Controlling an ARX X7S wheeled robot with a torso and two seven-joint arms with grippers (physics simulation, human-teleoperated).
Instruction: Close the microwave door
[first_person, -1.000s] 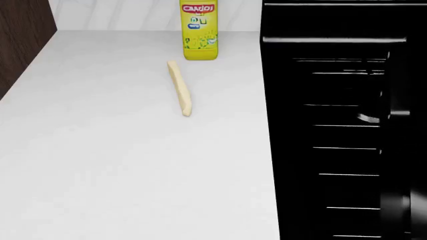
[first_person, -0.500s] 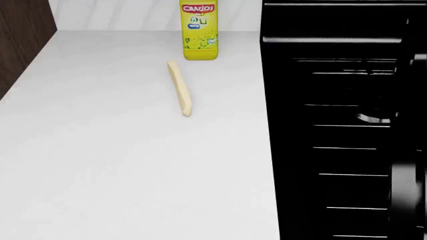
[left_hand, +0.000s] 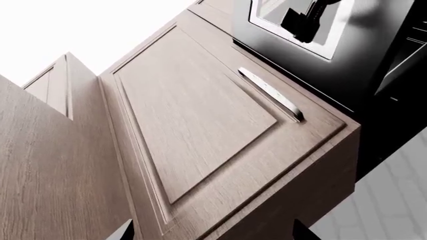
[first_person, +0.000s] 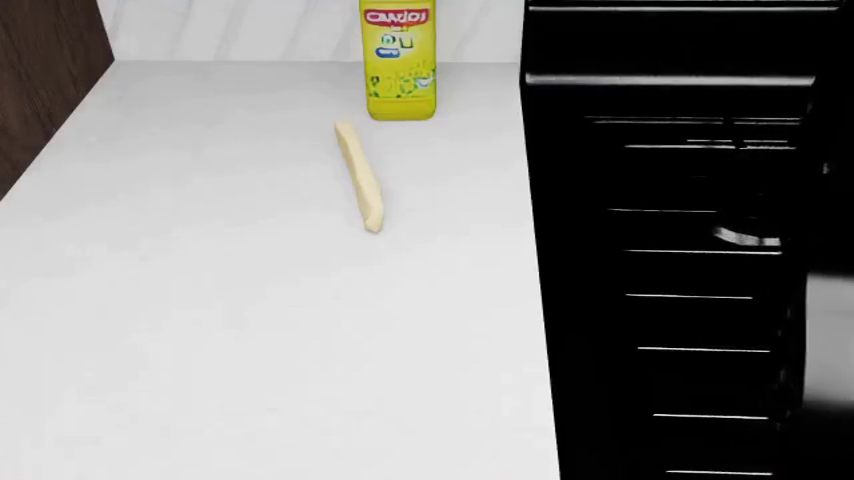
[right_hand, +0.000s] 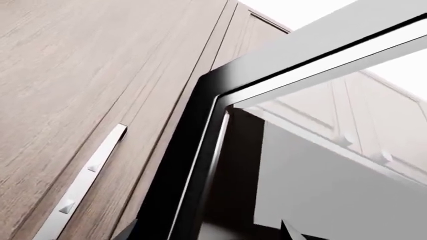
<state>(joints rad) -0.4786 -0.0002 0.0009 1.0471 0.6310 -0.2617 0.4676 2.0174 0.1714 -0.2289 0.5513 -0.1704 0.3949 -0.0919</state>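
While stovetop (first_person: 681, 250) fills head view's right, yellow bottle (first_person: 398, 60) and breadstick (first_person: 359, 176) sit on counter (first_person: 240, 330); neither gripper shows, spread unknown.

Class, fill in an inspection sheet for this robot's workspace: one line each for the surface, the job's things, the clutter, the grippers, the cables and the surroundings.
Surface: white countertop, mostly bare, with a white wall behind it.
Job's things: black microwave up among the wall cabinets; the right wrist view shows its glass-paned door close up. How far it stands open cannot be told.
Clutter: yellow bottle upright at the back; pale stick-shaped item lying flat in front of it, apart from it.
Grippers: neither is clearly in view, only dark slivers at the wrist views' edges; state cannot be told.
Cables: nothing seen.
Surroundings: wooden cabinet doors with metal bar handles; dark wood panel at the counter's left.
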